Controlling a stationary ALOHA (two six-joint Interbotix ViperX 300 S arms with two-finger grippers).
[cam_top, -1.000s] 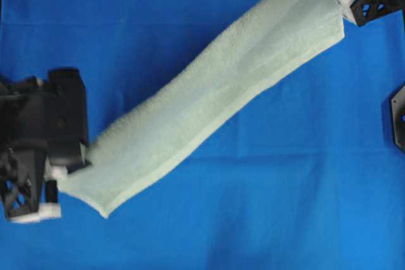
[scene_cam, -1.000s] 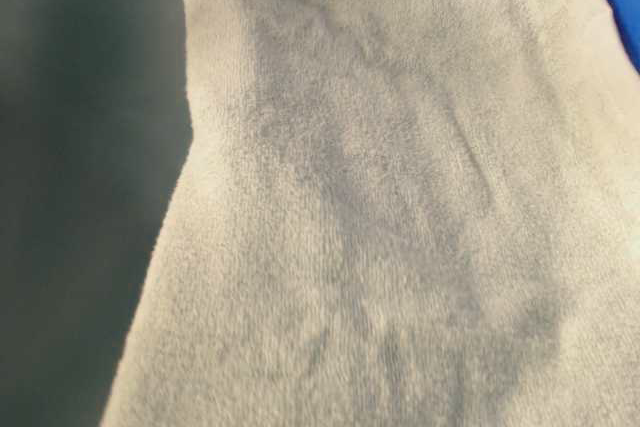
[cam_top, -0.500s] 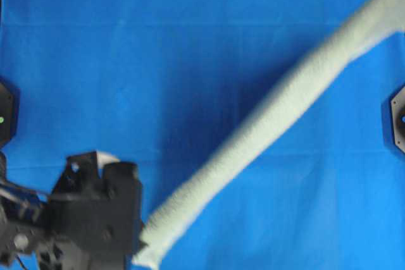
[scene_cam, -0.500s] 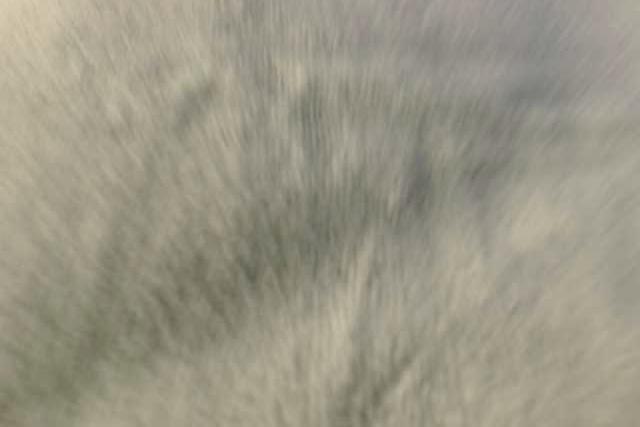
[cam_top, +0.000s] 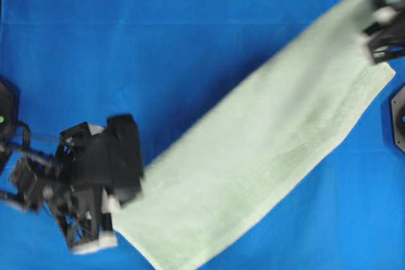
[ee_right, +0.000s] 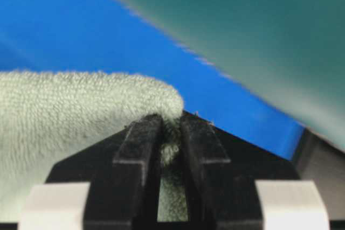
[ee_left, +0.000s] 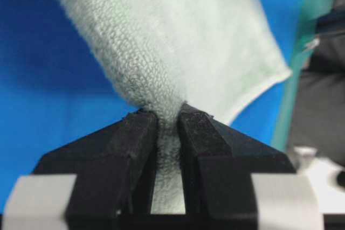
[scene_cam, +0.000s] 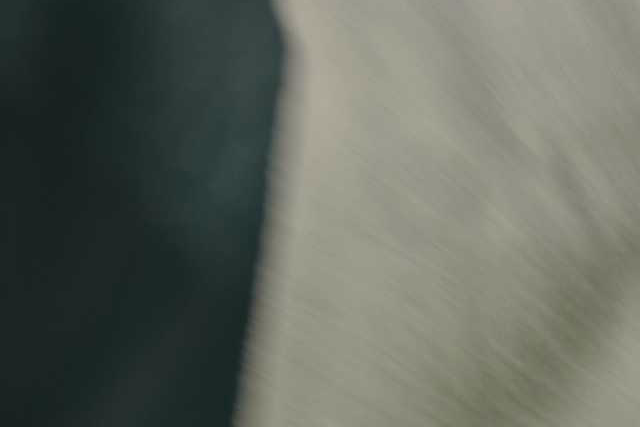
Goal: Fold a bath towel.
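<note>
bath towel (cam_top: 253, 156) has spread wide again, both claws still pinching.

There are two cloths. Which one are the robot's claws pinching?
The fuzzy pale green bath towel. The left gripper and right gripper each pinch one end. The smooth bright blue cloth just lies flat underneath, untouched.

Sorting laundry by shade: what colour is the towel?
Plain pale sage-green terry bath towel; the overhead view shows it best.
</note>
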